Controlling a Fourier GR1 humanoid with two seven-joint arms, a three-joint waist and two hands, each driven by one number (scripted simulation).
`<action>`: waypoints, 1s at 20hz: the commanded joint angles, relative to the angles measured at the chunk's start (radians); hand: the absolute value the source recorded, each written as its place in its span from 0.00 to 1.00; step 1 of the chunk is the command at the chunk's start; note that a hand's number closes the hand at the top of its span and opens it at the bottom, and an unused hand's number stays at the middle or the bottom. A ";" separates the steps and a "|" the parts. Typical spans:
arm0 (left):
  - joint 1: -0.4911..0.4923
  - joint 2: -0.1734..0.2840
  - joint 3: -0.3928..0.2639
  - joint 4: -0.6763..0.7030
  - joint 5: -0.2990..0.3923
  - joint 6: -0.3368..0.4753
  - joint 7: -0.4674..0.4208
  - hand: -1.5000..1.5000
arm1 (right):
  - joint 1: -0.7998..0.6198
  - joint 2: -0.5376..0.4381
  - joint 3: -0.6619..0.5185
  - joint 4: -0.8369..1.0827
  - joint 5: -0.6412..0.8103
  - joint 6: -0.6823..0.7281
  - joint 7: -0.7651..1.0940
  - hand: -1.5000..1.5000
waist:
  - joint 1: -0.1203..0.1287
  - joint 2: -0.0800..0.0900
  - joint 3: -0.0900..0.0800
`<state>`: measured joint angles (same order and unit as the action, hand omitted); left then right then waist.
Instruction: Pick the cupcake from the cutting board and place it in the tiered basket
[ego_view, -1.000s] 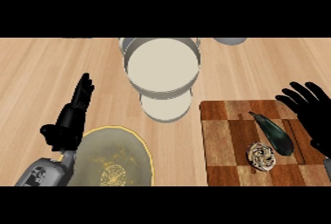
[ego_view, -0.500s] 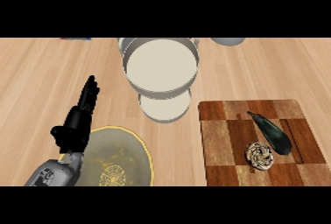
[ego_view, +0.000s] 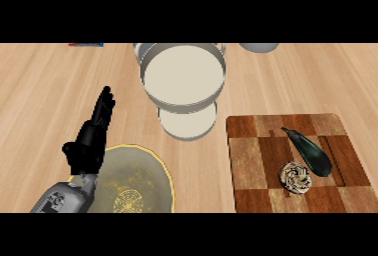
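Table (ego_view: 310, 80): light wood planks fill the frame; everything below stands on it.
Board (ego_view: 255, 150): a chequered board of dark and light wood at lower right, its bottom edge cut off by the frame.
Cupcake (ego_view: 297, 177): on the board, a little below its middle, seen from above as a round pale swirl. It lies just beside the eggplant's lower end; whether the two touch I cannot tell.
Eggplant (ego_view: 310, 152): dark green-black, long, lying slantwise on the board from upper left to lower right, stalk end toward the upper left.
Basket (ego_view: 184, 75): at upper centre, seen from straight above as two pale round tiers with grey rims, the large one above and a smaller one showing just below it. It sits left of and above the board, apart from it.
Plate (ego_view: 144, 170): a yellow-rimmed plate with a brownish patterned face at lower left, partly covered by the left forearm.
Left hand (ego_view: 90, 140): at left of the frame, above the plate's upper left rim; fingers straight and pointing toward the top of the frame, holding nothing, resting.
Right hand: does not show.
Other: a grey rounded object (ego_view: 258, 47) at the top edge, right of the basket, and a small blue and red thing (ego_view: 87, 44) at the top left edge; both are too cut off to name.
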<state>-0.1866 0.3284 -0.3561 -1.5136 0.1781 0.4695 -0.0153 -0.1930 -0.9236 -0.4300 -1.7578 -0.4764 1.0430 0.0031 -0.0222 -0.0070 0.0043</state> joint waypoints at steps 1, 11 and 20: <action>-0.035 0.001 0.016 -0.005 0.000 -0.003 0.035 0.50 | 0.052 0.056 -0.016 -0.191 0.208 0.091 -0.061 0.00 | 0.001 0.004 0.000; -0.053 -0.055 0.017 0.060 -0.065 -0.028 0.000 0.50 | 0.123 0.151 0.050 -0.296 0.477 0.074 -0.184 0.00 | 0.020 0.009 -0.003; 0.025 -0.028 0.050 -0.051 -0.060 -0.062 0.048 0.50 | 0.271 0.136 0.133 -0.405 0.699 0.028 -0.225 0.00 | 0.022 0.006 -0.003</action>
<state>-0.1907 0.2867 -0.3199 -1.5227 0.1182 0.4268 0.0078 0.0396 -0.7894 -0.3247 -2.1448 0.1227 1.0082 -0.1152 -0.0031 -0.0006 0.0014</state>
